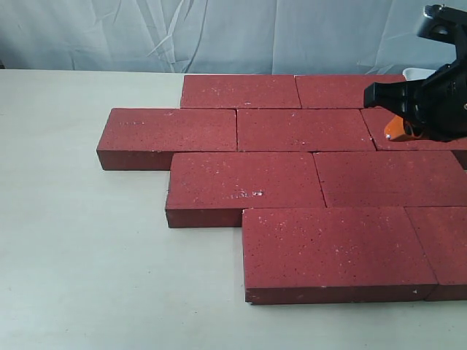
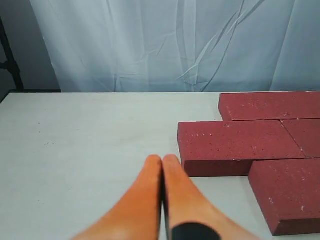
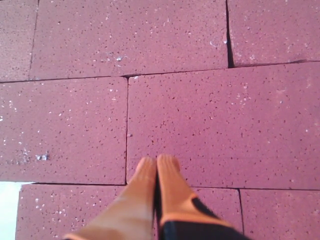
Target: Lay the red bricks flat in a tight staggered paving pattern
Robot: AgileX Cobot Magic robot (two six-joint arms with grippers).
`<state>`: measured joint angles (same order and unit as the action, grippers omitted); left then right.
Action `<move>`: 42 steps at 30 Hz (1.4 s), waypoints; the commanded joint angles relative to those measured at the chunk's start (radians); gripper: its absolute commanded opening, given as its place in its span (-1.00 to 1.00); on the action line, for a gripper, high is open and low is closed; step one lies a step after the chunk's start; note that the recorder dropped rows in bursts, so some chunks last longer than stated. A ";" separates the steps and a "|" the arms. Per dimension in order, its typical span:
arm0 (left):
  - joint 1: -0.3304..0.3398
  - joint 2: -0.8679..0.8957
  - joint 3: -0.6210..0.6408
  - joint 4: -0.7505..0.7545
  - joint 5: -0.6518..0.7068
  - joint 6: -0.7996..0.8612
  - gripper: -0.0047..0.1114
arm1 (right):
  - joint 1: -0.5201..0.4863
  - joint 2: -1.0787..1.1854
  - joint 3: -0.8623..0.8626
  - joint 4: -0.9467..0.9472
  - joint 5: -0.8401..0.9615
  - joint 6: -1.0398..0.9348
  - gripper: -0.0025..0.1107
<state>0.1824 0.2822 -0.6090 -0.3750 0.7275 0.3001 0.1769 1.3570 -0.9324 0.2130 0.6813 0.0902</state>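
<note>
Several red bricks [image 1: 244,179] lie flat on the pale table [image 1: 80,240] in four staggered rows, their sides close together. My right gripper [image 1: 398,131] hovers over the far right of the paving. In the right wrist view its orange fingers [image 3: 157,164] are pressed together and empty, well above a brick face [image 3: 225,125]. My left gripper [image 2: 162,160] is outside the exterior view. In the left wrist view it is shut and empty over bare table, just short of the left end of a brick [image 2: 235,145].
A small gap shows between two bricks [image 3: 230,57] in the right wrist view. A white object [image 1: 417,73] peeks out behind the far right bricks. A pale curtain [image 1: 219,33] backs the table. Bare tabletop lies left of and in front of the bricks.
</note>
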 commanded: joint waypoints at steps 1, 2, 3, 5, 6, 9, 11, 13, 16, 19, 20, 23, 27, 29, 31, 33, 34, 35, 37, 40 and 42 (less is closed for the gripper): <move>-0.039 -0.025 0.040 0.033 -0.059 -0.001 -0.92 | -0.006 -0.008 0.004 -0.001 -0.012 -0.003 -0.97; -0.060 -0.035 0.061 0.037 -0.087 -0.001 -0.92 | -0.006 -0.008 0.004 -0.001 -0.012 -0.003 -0.97; -0.080 -0.049 0.085 0.042 -0.121 -0.001 -0.92 | -0.006 -0.008 0.004 -0.001 -0.012 -0.003 -0.97; -0.110 -0.087 0.132 0.069 -0.185 -0.001 -0.92 | -0.006 -0.008 0.004 -0.001 -0.012 -0.003 -0.97; -0.123 -0.110 0.160 0.084 -0.212 -0.001 -0.92 | -0.006 -0.008 0.004 -0.001 -0.012 -0.003 -0.97; -0.144 -0.177 0.243 0.132 -0.263 -0.003 -0.92 | -0.006 -0.008 0.004 -0.001 -0.012 -0.003 -0.97; -0.145 -0.220 0.290 0.159 -0.282 -0.003 -0.92 | -0.006 -0.008 0.004 -0.001 -0.012 -0.003 -0.97; -0.145 -0.258 0.340 0.176 -0.311 -0.003 -0.92 | -0.006 -0.008 0.004 -0.001 -0.012 -0.003 -0.97; -0.145 -0.282 0.423 0.205 -0.368 -0.003 -0.92 | -0.006 -0.008 0.004 -0.001 -0.012 -0.003 -0.97; -0.145 -0.282 0.495 0.215 -0.438 -0.003 -0.92 | -0.006 -0.008 0.004 -0.001 -0.012 -0.003 -0.97; -0.145 -0.282 0.516 0.213 -0.453 -0.003 -0.92 | -0.006 -0.008 0.004 -0.001 -0.012 -0.003 -0.97; -0.145 -0.282 0.566 0.212 -0.493 -0.003 -0.92 | -0.006 -0.008 0.004 -0.001 -0.015 -0.003 -0.97; -0.145 -0.282 0.609 0.212 -0.527 -0.003 -0.92 | -0.006 -0.008 0.004 -0.001 -0.015 -0.003 -0.97; -0.145 -0.282 0.609 0.212 -0.529 -0.003 -0.92 | -0.006 -0.008 0.004 -0.001 -0.015 -0.003 -0.97; -0.161 -0.282 0.609 0.220 -0.529 -0.003 -0.92 | -0.006 -0.008 0.004 -0.001 -0.015 -0.003 -0.97; -0.192 -0.282 0.609 0.235 -0.517 -0.003 -0.92 | -0.006 -0.008 0.004 0.001 -0.017 -0.003 -0.97; -0.215 -0.282 0.609 0.242 -0.518 -0.003 -0.92 | -0.006 -0.008 0.004 0.001 -0.017 -0.003 -0.97; -0.234 -0.282 0.609 0.252 -0.518 -0.003 -0.92 | -0.006 -0.008 0.004 0.001 -0.017 -0.003 -0.97; -0.276 -0.282 0.609 0.272 -0.523 -0.003 -0.92 | -0.006 -0.008 0.004 0.001 -0.018 -0.003 -0.97; -0.285 -0.282 0.609 0.280 -0.519 -0.003 -0.92 | -0.006 -0.008 0.004 0.001 -0.018 -0.003 -0.97; -0.285 -0.282 0.609 0.287 -0.519 -0.003 -0.92 | -0.006 -0.008 0.004 0.001 -0.018 -0.003 -0.97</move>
<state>-0.0951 0.0062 -0.0046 -0.0986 0.2147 0.3001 0.1769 1.3570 -0.9324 0.2130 0.6736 0.0902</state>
